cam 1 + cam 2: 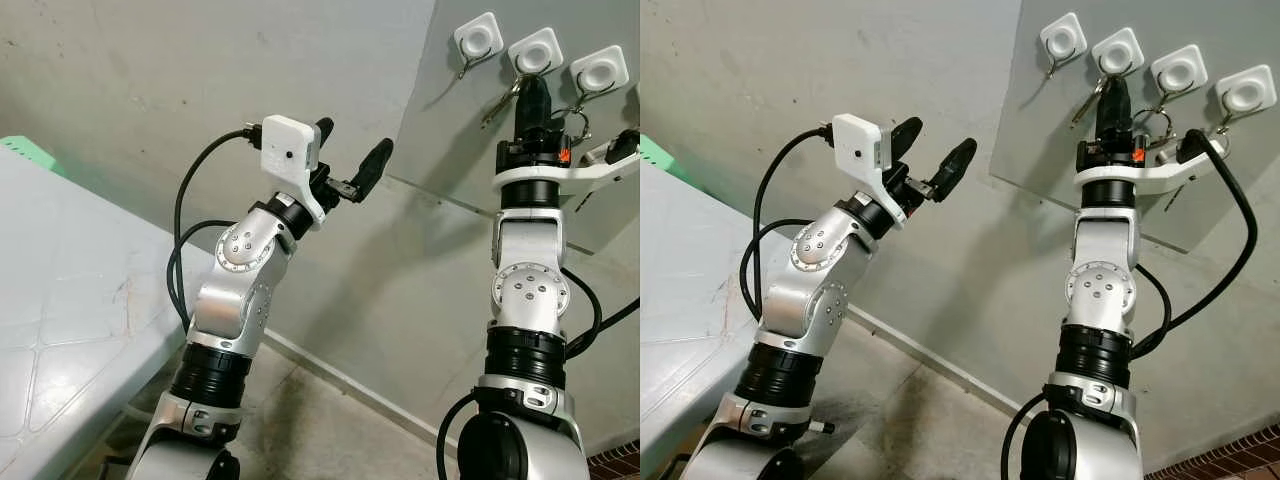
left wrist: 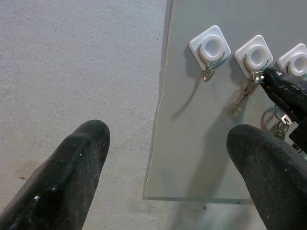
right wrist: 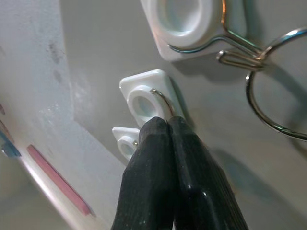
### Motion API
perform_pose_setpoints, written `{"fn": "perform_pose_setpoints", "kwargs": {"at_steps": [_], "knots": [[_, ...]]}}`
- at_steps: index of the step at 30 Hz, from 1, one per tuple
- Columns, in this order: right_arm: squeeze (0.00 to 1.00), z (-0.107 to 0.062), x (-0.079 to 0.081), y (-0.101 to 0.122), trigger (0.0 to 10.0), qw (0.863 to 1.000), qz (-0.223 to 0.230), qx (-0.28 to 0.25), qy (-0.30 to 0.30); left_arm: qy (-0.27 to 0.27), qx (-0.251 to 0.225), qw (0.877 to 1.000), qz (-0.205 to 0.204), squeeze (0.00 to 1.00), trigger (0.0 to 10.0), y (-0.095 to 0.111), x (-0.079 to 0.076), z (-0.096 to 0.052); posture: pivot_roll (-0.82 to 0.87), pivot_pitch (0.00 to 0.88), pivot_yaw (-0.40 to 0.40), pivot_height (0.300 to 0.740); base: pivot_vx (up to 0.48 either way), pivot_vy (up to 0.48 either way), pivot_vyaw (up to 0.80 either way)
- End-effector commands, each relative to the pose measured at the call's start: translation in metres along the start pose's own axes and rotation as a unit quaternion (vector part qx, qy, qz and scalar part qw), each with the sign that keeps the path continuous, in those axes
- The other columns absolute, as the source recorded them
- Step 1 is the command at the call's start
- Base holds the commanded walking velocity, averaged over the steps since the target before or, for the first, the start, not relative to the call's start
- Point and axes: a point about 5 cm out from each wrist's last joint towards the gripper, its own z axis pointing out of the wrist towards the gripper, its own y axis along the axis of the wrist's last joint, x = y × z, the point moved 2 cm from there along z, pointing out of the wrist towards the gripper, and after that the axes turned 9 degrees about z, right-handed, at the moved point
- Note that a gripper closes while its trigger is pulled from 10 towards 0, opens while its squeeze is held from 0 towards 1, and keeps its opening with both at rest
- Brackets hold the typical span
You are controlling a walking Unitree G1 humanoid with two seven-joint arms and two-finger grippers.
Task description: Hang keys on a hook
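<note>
A grey board (image 1: 1040, 150) is fixed to the concrete wall (image 1: 760, 70), and a row of white square hooks runs along its top edge. The right gripper (image 1: 1113, 95) is raised to the second hook (image 1: 1117, 52) from the left in the head views, its black fingers (image 3: 168, 182) pressed together with their tips right at that hook's wire loop. A key (image 2: 242, 98) dangles below this hook on the board, with its ring up at the wire; the fingers seem to pinch the ring, though the contact itself is hidden behind them. On the next hook (image 1: 1179, 74) along, a key ring (image 3: 268, 103) hangs from the wire. The first hook (image 2: 211, 47) has only its bare wire loop showing.

The left gripper (image 1: 932, 158) is held up in the air away from the board, well to the left of the right arm, with its two fingers spread wide and nothing between them. A pale table (image 1: 60, 300) stands at the robot's left, beside the left arm.
</note>
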Motion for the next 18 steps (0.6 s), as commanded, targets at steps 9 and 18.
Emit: {"fn": "perform_pose_setpoints", "kwargs": {"at_steps": [9, 18], "knots": [[0.0, 0.0, -0.019, 0.0, 10.0, 0.998, -0.011, 0.009, -0.067, -0.001, -0.005, 1.0, 0.0, 0.0, 10.0, 0.004, 0.0, 0.004, 0.14, 0.048, -0.066, 0.74, 0.0, 0.0, 0.0], [0.0, -0.006, -0.022, -0.005, 10.0, 0.998, -0.003, 0.017, -0.067, 0.0, -0.004, 1.0, 0.001, 0.0, 10.0, 0.004, 0.0, 0.003, 0.14, 0.049, -0.065, 0.74, 0.0, 0.0, 0.0]]}}
